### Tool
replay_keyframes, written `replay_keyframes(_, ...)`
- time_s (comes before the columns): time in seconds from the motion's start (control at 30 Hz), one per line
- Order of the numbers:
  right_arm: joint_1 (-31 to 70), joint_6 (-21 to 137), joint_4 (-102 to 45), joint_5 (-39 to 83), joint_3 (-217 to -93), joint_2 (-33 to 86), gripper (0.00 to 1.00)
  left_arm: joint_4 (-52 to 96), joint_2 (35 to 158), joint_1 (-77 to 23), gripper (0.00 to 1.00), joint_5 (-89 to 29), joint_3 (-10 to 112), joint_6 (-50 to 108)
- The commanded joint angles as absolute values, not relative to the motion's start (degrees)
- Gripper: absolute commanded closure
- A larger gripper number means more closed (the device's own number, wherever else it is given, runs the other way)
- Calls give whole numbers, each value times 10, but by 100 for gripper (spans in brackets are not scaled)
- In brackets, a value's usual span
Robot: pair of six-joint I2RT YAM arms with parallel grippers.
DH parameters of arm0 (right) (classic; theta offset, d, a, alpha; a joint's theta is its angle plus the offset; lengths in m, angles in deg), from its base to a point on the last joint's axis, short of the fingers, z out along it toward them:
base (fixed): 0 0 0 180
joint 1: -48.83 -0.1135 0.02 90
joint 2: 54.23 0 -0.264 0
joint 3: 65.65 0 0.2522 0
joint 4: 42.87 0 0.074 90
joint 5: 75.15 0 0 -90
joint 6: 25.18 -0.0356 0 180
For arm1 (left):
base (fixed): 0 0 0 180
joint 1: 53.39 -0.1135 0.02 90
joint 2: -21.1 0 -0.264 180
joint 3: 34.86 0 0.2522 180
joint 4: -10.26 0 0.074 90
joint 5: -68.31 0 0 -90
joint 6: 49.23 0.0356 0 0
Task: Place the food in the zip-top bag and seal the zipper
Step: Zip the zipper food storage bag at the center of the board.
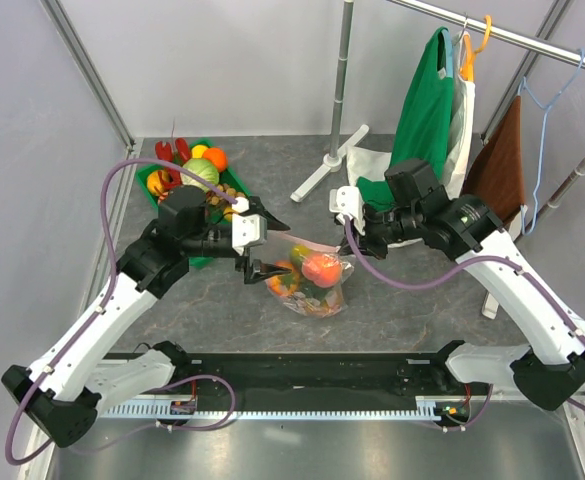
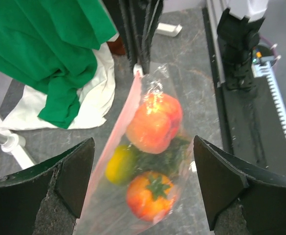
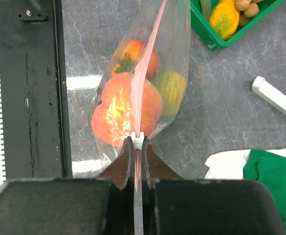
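Note:
The zip-top bag hangs between my two grippers at the table's middle, with the food inside. In the left wrist view a red-yellow peach, a yellow-green fruit and an orange tomato-like piece show through the plastic. The pink zipper runs along the bag's top edge. My right gripper is shut on the zipper strip just behind its white slider. My left gripper is wide open, its fingers on either side of the bag's other end without touching it.
A green tray with more toy food stands at the back left. A clothes rack pole with a white foot and a hanging green garment stand at the back right. A black rail runs along the near edge.

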State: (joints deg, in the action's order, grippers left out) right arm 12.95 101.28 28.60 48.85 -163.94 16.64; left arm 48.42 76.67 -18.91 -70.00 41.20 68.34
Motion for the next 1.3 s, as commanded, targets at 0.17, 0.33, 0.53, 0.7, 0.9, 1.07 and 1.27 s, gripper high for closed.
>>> replay_keyframes(0.17, 102, 1039, 282, 468, -1640, 134, 100, 559, 869, -188, 21, -709, 496, 822)
replay_keyframes(0.33, 96, 1038, 283, 454, -1636, 131, 100, 646, 908, -188, 42, -737, 532, 856)
replay_keyframes(0.53, 94, 1045, 287, 451, -1634, 131, 100, 696, 940, -185, 75, -704, 556, 872)
replay_keyframes(0.7, 94, 1052, 299, 433, -1634, 127, 100, 707, 933, -187, 98, -681, 561, 867)
replay_keyframes(0.9, 93, 1061, 329, 368, -1623, 106, 100, 717, 914, -222, 98, -682, 554, 852)
replay_keyframes(1.07, 94, 1062, 344, 347, -1599, 75, 100, 717, 911, -232, 98, -687, 559, 840)
replay_keyframes(1.27, 94, 978, 303, 340, -1612, 76, 54, 709, 927, -231, 98, -712, 577, 822)
